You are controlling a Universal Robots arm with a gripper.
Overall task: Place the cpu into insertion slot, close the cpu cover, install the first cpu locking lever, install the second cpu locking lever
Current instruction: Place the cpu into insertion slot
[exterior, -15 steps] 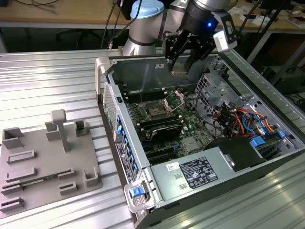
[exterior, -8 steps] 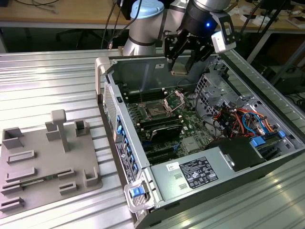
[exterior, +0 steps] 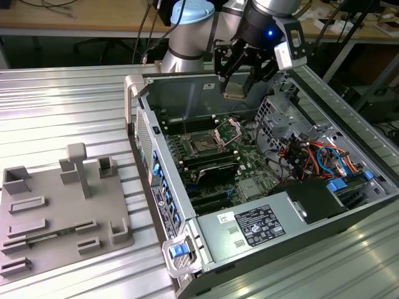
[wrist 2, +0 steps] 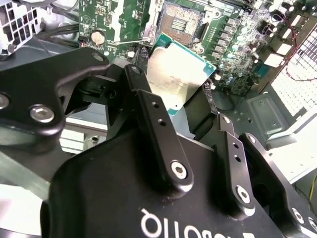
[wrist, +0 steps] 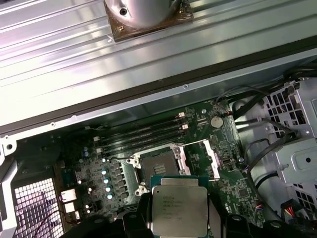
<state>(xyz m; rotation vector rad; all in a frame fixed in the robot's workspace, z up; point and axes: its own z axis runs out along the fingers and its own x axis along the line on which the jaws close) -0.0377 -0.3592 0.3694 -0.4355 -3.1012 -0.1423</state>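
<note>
My gripper (exterior: 237, 84) hangs above the open computer case, shut on the cpu (exterior: 235, 93), a small flat square chip held level between the two black fingers (wrist 2: 148, 109). The cpu's silvery top (wrist: 178, 206) and its green edge (wrist 2: 176, 74) show in both wrist views. The insertion slot (exterior: 204, 144) is a dark square socket on the green board, bare, lying below the chip and offset from it (wrist: 157, 163) (wrist 2: 181, 20). The cpu cover (exterior: 229, 129) stands swung up and open at the socket's side (wrist: 210, 158).
The case walls (exterior: 146, 131) surround the board. Black memory slots (wrist: 143, 136) run beside the socket. A drive cage (exterior: 280, 112) and coloured cables (exterior: 318, 156) crowd the exterior view's right; a labelled power-supply box (exterior: 259, 227) sits in front. A grey fixture tray (exterior: 62, 212) lies on the ribbed table.
</note>
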